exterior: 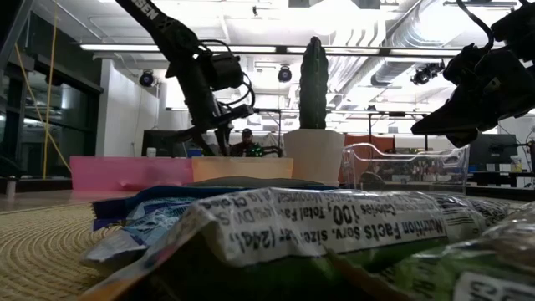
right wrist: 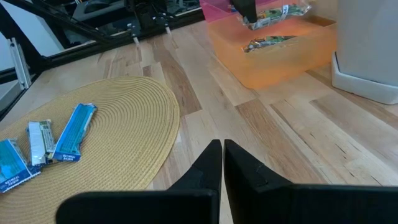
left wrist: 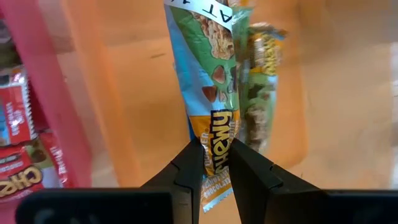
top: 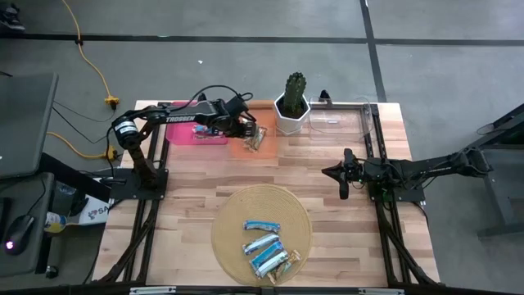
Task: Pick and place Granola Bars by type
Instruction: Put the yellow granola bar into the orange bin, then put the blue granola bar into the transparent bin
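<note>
A green bar (left wrist: 214,93) is pinched at one end between the nearly closed fingers of the left gripper (left wrist: 214,165), and its long axis runs straight ahead from the fingertips. It is held over the orange bin (top: 250,146), where a second bar (left wrist: 261,93) lies just beside and parallel. The release is judged to be straight below. The right gripper (right wrist: 222,163) is shut, empty, and well apart.

Bare table (top: 344,229) lies open between the round woven mat (top: 225,217) and the bins. Just beside the orange bin (top: 260,149), the potted cactus (top: 293,102) stands upright, crowding that side.
</note>
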You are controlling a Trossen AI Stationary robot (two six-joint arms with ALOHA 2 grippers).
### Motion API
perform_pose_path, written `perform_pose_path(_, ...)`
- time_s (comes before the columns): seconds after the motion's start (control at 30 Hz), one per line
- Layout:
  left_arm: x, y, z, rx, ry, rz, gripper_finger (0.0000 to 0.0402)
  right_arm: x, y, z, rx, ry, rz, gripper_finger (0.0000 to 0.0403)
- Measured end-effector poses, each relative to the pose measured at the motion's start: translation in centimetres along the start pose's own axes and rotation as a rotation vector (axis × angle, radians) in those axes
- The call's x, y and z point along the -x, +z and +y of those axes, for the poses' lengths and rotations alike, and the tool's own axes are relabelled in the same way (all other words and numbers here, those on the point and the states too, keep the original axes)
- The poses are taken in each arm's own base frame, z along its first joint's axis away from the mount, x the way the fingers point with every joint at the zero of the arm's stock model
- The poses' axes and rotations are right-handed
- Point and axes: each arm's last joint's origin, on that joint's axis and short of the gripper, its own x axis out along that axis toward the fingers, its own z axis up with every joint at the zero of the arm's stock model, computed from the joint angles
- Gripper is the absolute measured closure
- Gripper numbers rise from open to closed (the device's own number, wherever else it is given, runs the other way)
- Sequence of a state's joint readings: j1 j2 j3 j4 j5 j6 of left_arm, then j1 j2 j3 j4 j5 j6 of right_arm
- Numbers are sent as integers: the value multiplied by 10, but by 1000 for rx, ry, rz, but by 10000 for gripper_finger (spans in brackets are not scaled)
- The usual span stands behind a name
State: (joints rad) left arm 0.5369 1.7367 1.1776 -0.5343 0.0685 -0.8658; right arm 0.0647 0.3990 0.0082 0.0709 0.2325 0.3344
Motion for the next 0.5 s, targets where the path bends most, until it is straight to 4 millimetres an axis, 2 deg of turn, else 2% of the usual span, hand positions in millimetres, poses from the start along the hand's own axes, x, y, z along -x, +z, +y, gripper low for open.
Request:
perform_pose_path(0.2, -3, -2, 2, -15, -9, 15, 321, 0, 0, 0, -1, 0, 0, 402)
perform_pose_path(0.5, -3, -2, 1, -50, -35, 33, 246, 0, 0, 0, 0, 0, 1, 402)
